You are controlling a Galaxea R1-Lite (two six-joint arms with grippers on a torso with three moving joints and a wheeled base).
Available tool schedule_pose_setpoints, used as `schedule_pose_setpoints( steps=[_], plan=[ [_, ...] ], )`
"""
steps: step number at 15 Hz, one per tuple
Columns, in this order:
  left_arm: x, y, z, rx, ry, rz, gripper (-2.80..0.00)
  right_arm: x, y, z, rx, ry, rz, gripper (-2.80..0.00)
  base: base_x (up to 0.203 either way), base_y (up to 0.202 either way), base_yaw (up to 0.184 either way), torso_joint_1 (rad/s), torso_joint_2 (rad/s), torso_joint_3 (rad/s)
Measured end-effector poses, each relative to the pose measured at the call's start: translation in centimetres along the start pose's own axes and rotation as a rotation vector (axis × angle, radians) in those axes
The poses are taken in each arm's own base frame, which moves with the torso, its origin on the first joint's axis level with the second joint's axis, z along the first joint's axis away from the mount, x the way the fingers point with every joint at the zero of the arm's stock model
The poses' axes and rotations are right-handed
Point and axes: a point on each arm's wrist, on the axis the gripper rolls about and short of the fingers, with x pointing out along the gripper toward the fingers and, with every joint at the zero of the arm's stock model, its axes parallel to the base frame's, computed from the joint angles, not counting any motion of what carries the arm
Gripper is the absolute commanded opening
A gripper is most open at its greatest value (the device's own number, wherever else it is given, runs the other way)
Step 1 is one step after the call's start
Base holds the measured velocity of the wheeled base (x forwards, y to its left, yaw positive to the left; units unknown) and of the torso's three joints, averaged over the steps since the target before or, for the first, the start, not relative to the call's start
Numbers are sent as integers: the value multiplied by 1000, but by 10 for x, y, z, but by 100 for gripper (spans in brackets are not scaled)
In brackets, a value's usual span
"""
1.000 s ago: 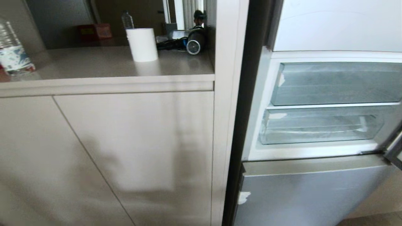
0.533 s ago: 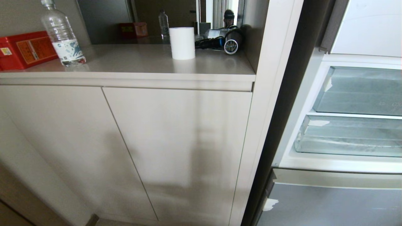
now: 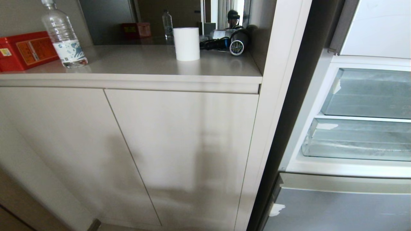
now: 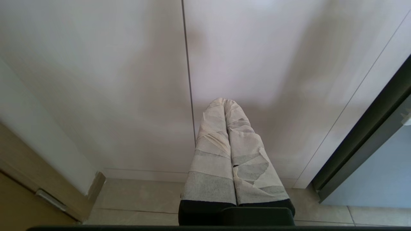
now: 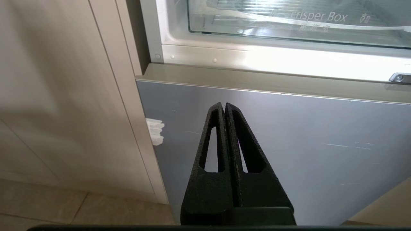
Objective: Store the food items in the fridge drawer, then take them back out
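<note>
Head view: a beige cabinet (image 3: 179, 134) fills the left and centre. On its counter, from its left end to its right end, stand a red tin (image 3: 24, 49), a clear water bottle (image 3: 62, 38), a white cylinder (image 3: 186, 44) and a hair dryer (image 3: 236, 43). To the right of the cabinet the fridge stands with its upper door open; two clear bins are stacked inside, and the lower one, the fridge drawer (image 3: 356, 141), sits pushed in above the grey-blue door panel (image 3: 340, 208). No fruit shows in it or on the counter. Neither arm appears here.

Left wrist view: the left gripper (image 4: 225, 103), its fingers wrapped in pale tape, is pressed together and holds nothing; it points at the seam between the cabinet's two doors, above a tiled floor (image 4: 141, 205).

Right wrist view: the right gripper (image 5: 223, 106), black, is closed tip to tip and empty, aimed at the grey-blue panel just below the drawer (image 5: 289, 19), right of the cabinet
</note>
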Motion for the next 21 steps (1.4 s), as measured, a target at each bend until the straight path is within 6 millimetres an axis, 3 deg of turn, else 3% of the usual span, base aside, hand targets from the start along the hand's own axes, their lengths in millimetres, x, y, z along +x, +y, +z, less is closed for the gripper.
schedule_pose_setpoints(
  steps=[19,21],
  plan=[
    [0,0,0,0,0,0,-280,0,0,0,-11,0,-1,-280,0,0,0,0,0,0],
    [0,0,0,0,0,0,-280,-2,0,8,2,-20,-1,-280,0,0,0,0,0,0]
  ],
)
